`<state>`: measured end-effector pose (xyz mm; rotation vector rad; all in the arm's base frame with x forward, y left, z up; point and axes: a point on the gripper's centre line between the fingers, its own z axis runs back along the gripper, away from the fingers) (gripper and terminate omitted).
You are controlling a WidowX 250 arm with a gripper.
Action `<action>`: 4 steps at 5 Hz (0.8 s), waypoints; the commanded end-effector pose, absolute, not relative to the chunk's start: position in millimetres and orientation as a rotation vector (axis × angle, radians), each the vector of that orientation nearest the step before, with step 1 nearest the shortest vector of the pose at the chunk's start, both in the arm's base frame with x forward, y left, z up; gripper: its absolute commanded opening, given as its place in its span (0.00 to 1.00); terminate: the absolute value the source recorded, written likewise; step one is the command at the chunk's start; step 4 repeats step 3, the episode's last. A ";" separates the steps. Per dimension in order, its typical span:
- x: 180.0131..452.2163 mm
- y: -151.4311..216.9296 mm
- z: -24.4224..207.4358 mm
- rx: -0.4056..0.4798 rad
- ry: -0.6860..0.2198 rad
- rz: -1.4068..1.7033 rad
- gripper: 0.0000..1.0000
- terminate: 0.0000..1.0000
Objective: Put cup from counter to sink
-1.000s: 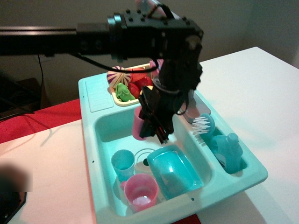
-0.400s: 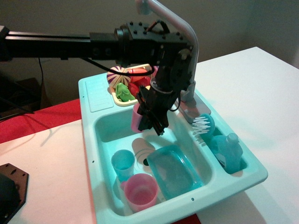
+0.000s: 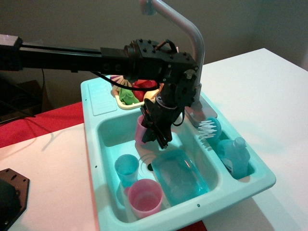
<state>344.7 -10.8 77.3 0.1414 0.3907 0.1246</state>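
Observation:
My gripper is shut on a translucent pink cup and holds it low inside the turquoise sink, near the back wall of the basin. A second pink cup stands upright at the sink's front, beside a small blue cup. The turquoise counter ledge with its ribbed patch lies at the back left, with no cup on it. The grey curved faucet rises behind my arm.
A turquoise tub lies in the basin's right half. A yellow dish rack with toy food sits behind the basin. A brush and a blue bottle fill the right compartment. White tabletop lies to the right.
My gripper has stayed shut on the pink cup. It rose slightly and shifted back, then came down lower into the basin.

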 end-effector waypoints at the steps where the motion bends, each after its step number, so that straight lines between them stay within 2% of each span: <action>1: 341.3 -2.5 105.7 0.164 0.363 0.187 1.00 0.00; 2: 337.3 -0.7 110.0 0.150 0.378 0.196 1.00 0.00; 3: 332.0 2.8 120.1 0.146 0.389 0.205 1.00 1.00; 4: 332.0 2.8 120.1 0.146 0.389 0.205 1.00 1.00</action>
